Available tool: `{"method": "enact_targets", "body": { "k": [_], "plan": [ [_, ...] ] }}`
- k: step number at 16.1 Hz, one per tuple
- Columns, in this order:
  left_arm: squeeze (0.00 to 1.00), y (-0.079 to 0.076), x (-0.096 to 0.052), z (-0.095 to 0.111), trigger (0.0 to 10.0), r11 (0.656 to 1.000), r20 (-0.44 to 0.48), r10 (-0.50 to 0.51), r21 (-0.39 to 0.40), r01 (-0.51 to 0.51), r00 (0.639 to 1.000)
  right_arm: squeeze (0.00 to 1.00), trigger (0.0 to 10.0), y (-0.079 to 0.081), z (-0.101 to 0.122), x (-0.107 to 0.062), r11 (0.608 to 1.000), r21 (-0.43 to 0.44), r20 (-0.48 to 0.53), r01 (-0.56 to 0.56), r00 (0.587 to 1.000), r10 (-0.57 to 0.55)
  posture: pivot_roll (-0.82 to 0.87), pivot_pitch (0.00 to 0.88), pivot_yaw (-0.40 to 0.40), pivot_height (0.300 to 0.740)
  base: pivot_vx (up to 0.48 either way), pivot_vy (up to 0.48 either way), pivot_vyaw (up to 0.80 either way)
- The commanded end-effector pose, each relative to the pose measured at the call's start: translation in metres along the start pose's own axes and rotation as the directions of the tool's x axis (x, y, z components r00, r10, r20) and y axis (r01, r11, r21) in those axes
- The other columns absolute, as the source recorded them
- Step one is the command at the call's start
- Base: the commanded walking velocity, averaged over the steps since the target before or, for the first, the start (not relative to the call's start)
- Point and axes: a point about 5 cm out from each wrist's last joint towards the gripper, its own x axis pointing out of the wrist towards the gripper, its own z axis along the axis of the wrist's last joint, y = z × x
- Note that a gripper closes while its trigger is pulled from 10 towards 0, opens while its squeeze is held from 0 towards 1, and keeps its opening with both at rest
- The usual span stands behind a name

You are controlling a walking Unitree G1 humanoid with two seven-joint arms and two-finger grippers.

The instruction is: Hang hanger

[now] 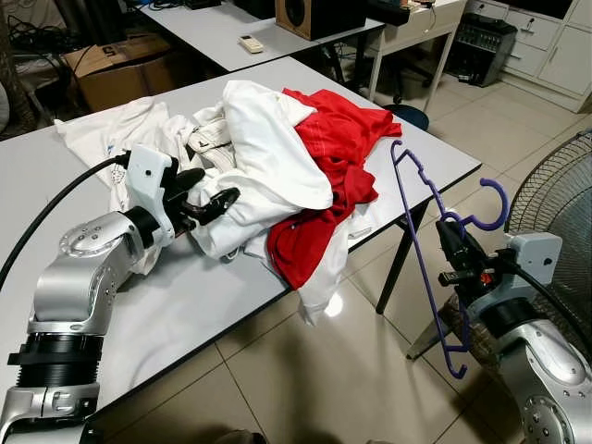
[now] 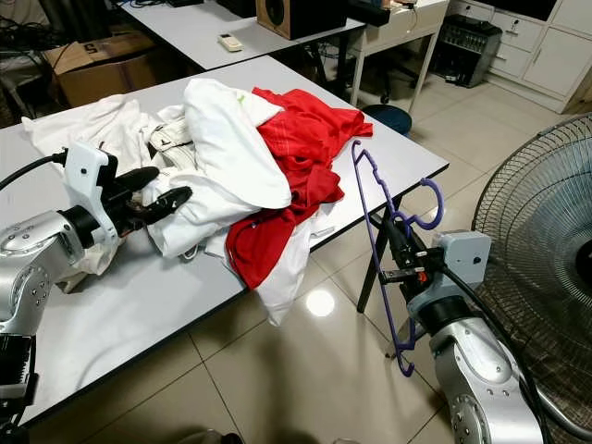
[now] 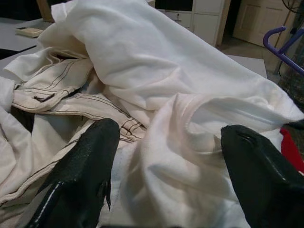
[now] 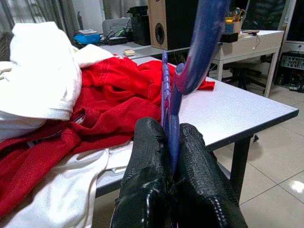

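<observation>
While I scan the left eye view, I take the grey table (image 1: pixel 185 305) as my landmark. My right gripper (image 1: pixel 455 252) hangs off its far-right corner, out over the tiled floor, clamped on the purple hanger (image 1: pixel 421 250). The hanger stands on edge, its long axis running nearly up and down, the hook curling away from the table toward the fan (image 1: pixel 555 199). My left gripper (image 1: pixel 211 199) lies on the table's near side, fingers parted, tips at the white garment (image 1: pixel 268 153) that tops the heap, with the red garment (image 1: pixel 338 148) lying beyond it toward the hanger.

Turning to the right eye view, I read the same layout: the hanger stays just off the table edge, apart from the cloth pile, so I judge the right arm must carry it in over the table toward the clothes.

From the left wrist view, both black fingers straddle a fold of white fabric with clear space between them, not yet pinching.

From the right wrist view, the two fingers are pressed together around the hanger's thin purple bar, which rises straight out from them, the red garment on the table lying beyond.
</observation>
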Motion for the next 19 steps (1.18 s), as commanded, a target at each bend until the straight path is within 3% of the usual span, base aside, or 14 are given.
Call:
{"method": "enact_targets", "body": {
  "k": [1, 2, 3, 4, 16, 19],
  "plan": [
    [0.00, -0.003, 0.002, 0.001, 2.2, 1.000, -0.001, 0.002, 0.007, -0.002, 1.000, 0.00, 10.0, 0.003, 0.005, 0.002, 1.000, -0.008, 0.016, -0.026, 1.000, 0.027, -0.18, 0.009, 0.040, 0.740, 0.000, 0.000, 0.00],
    [0.00, -0.005, 0.005, 0.002, 1.1, 1.000, 0.010, 0.008, -0.007, -0.008, 1.000, 0.00, 10.0, 0.004, 0.005, 0.001, 1.000, -0.010, 0.017, -0.029, 0.999, 0.029, -0.18, 0.010, 0.041, 0.740, 0.000, 0.000, 0.00],
    [0.00, -0.005, 0.005, 0.002, 1.1, 1.000, 0.013, 0.010, -0.013, -0.010, 1.000, 0.00, 10.0, 0.004, 0.005, 0.001, 1.000, -0.010, 0.017, -0.029, 0.999, 0.030, -0.18, 0.010, 0.041, 0.740, 0.000, 0.000, 0.00],
    [0.00, -0.006, 0.006, 0.003, 0.0, 1.000, 0.014, 0.013, -0.018, -0.012, 1.000, 0.00, 10.0, 0.004, 0.005, 0.000, 0.999, -0.012, 0.017, -0.031, 0.999, 0.031, -0.19, 0.012, 0.044, 0.740, 0.000, 0.000, 0.00],
    [0.00, -0.007, 0.014, 0.003, 0.0, 0.999, 0.025, 0.043, -0.016, -0.043, 0.999, 0.00, 10.0, 0.008, 0.007, -0.001, 0.995, -0.031, 0.028, -0.099, 0.995, 0.100, -0.19, 0.013, 0.045, 0.740, 0.000, 0.000, 0.00],
    [0.00, -0.008, 0.017, -0.001, 0.0, 0.998, -0.015, 0.052, 0.026, -0.052, 0.999, 0.00, 10.0, 0.008, 0.009, -0.003, 0.991, -0.039, 0.030, -0.128, 0.991, 0.129, -0.19, 0.013, 0.047, 0.740, 0.000, 0.000, 0.00]
  ]
}}
